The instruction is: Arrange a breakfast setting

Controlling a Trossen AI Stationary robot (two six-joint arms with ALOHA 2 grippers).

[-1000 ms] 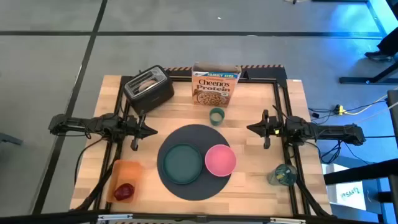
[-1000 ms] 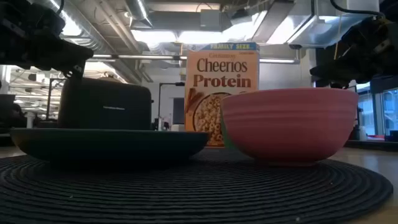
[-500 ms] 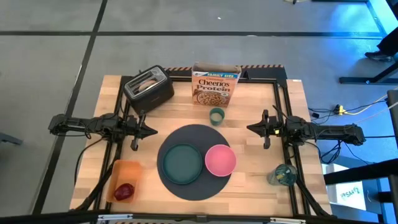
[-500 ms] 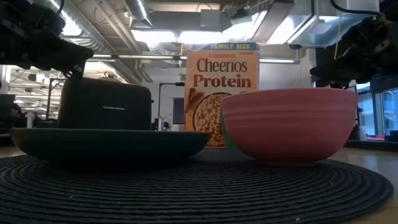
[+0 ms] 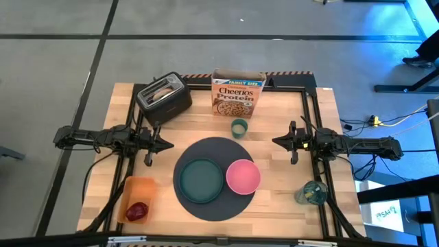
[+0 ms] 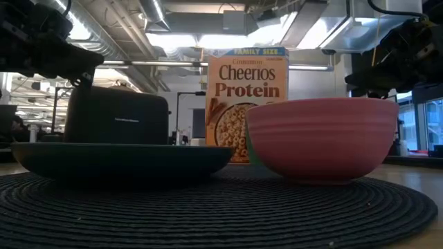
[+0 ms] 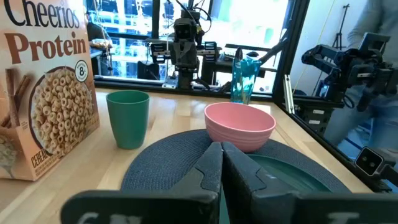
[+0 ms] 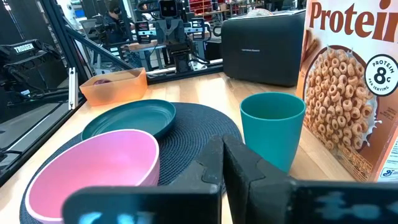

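At nine o'clock of the bench [image 5: 274, 110] the left hand [image 5: 167, 145] waits with its fingers clenched on nothing. At seven o'clock the dark red fruit [image 5: 137, 210] lies in an orange tray [image 5: 139, 187]. In the centre the dark grey mat [image 5: 214, 151] carries the teal plate [image 5: 202, 180] and, close beside it, the pink bowl [image 5: 243, 176]. The toaster [image 5: 164, 99] holds the bagel half [image 5: 162, 89] at eleven o'clock. The green cup [image 5: 239, 127] stands at twelve o'clock before the cereal box [image 5: 238, 94]. At three o'clock the right hand [image 5: 277, 142] is clenched, empty too.

High cam: straight down, far, covers whole worktop [image 5: 288, 116]. Low cam: worktop level, very close to mat [image 6: 221, 211], facing cereal box [image 6: 247, 104]. Wrist cams: each looks fwd past own jaws, opposite directions. All four share pink bowl [image 5: 243, 176].
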